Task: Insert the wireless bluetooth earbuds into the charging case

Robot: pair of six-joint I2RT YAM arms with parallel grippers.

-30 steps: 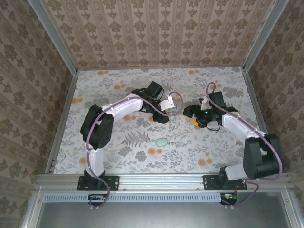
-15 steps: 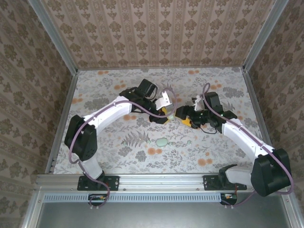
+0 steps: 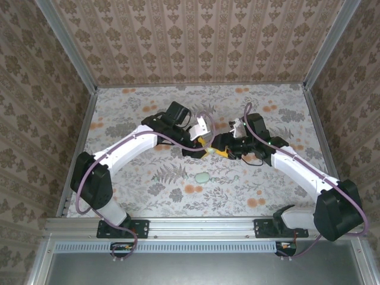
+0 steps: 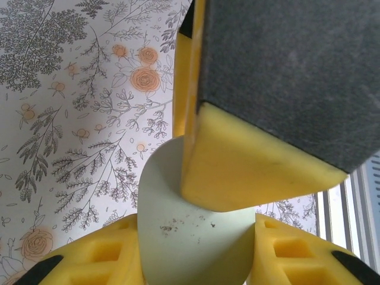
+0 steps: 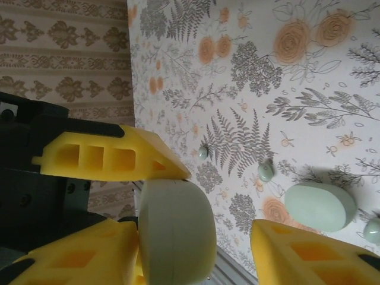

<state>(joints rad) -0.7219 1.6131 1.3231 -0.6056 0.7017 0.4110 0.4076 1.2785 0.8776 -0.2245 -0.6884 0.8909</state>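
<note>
The pale green, rounded charging case (image 4: 196, 237) is closed along its seam and held above the table's middle, with my left gripper (image 4: 196, 243) shut on it. In the top view the left gripper (image 3: 203, 148) meets my right gripper (image 3: 223, 148) tip to tip. The right gripper (image 5: 193, 233) is open: one of its fingers (image 5: 71, 255) rests against the case (image 5: 175, 231), the other stands well clear. Three small pale green earbuds lie on the floral cloth: one (image 5: 265, 172), another (image 5: 203, 152), a third (image 5: 373, 228) at the frame edge. More than one earbud (image 3: 236, 177) shows from above.
A pale green oval piece (image 3: 202, 177) lies on the cloth below the grippers, also seen as the oval piece (image 5: 320, 206) from the right wrist. Patterned walls and metal rails (image 3: 196, 224) enclose the table. The cloth toward the front and both sides is bare.
Both arms have risen, the right one has swung inward, and the two grippers that were apart now meet over the table's middle. The right gripper's finger now lies against the case.
</note>
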